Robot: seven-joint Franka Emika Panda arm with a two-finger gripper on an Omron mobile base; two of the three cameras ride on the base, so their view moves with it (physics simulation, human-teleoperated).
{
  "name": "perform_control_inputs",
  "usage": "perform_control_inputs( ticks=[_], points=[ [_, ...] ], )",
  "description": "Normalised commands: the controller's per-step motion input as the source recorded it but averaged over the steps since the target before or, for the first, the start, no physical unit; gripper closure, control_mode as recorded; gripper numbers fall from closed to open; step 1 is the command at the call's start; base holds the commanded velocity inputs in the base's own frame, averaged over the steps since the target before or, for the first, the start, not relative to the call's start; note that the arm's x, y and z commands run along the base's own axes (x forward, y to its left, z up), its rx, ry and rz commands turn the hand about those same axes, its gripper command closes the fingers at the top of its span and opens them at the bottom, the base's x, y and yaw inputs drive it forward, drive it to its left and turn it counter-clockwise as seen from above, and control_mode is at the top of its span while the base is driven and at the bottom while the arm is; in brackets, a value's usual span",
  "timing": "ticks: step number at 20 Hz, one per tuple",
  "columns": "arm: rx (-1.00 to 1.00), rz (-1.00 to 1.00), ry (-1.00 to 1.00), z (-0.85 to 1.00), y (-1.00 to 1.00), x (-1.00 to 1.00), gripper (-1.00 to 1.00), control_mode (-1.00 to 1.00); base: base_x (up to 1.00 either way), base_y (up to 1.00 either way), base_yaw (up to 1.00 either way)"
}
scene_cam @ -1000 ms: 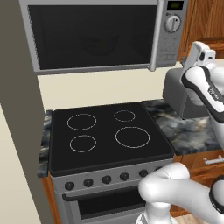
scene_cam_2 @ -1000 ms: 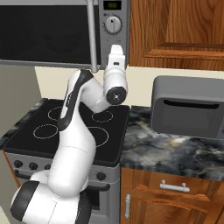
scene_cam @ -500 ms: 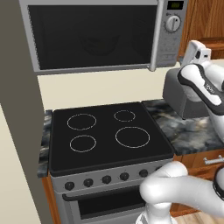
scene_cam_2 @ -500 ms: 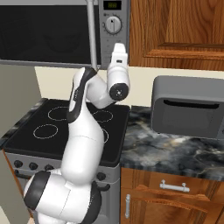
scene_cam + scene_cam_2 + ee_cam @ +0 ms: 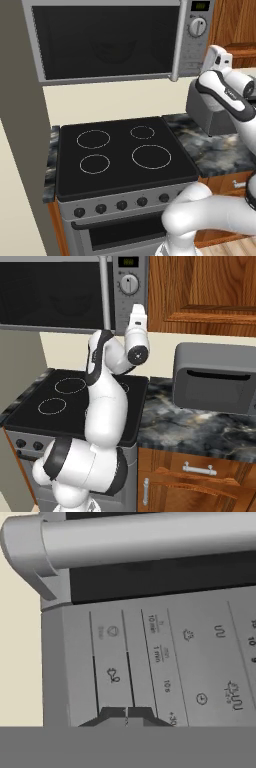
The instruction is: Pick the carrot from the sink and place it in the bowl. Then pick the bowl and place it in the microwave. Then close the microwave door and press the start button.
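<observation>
Two dark fingertips of the claw (image 5: 128,714) sit pressed together with nothing between them, poised just off the lower part of the control panel (image 5: 165,662) of the microwave (image 5: 117,37). In the right base view the hand (image 5: 136,331) is raised just below the dial (image 5: 130,284), at the panel's lower end.

What is left to handle here is a button, not something to grasp. It is most likely a stiff, flat plastic pad with little travel, so a short straight push with the closed fingertips should do; no hold is needed. The panel looks smooth, so a slanted push could skid sideways onto a neighbouring pad. The microwave door (image 5: 105,40) stands shut, its long grey bar handle (image 5: 150,539) running beside the panel. Through the dark window a faint rounded shape shows, which may be the bowl, though it is too dim to be sure.

Writing on the panel reads sideways in the hand view: "10 min", "1 min", "10 s" and what looks like "+30", next to small icons, including a clock. The small display (image 5: 131,262) above the dial is too blurred to read. No brand name can be made out.

Below lie the black stove (image 5: 122,155) and the marbled bench (image 5: 200,428), carrying a grey box (image 5: 217,378).
</observation>
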Motion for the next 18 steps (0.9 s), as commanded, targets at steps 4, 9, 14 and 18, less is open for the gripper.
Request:
perform_control_inputs(
  ticks=[4,9,14,18],
  points=[
    [0.0,0.0,0.03,-0.09,-0.04,0.51,1.0,-1.0,0.0,0.0,0.0],
    [0.0,0.0,0.01,-0.06,-0.08,0.46,1.0,-1.0,0.0,0.0,0.0],
    [0.0,0.0,0.0,-0.05,-0.02,0.16,1.0,-1.0,0.0,0.0,0.0],
    [0.0,0.0,0.0,0.0,0.0,0.01,1.0,-1.0,0.0,0.0,0.0]
  ],
)
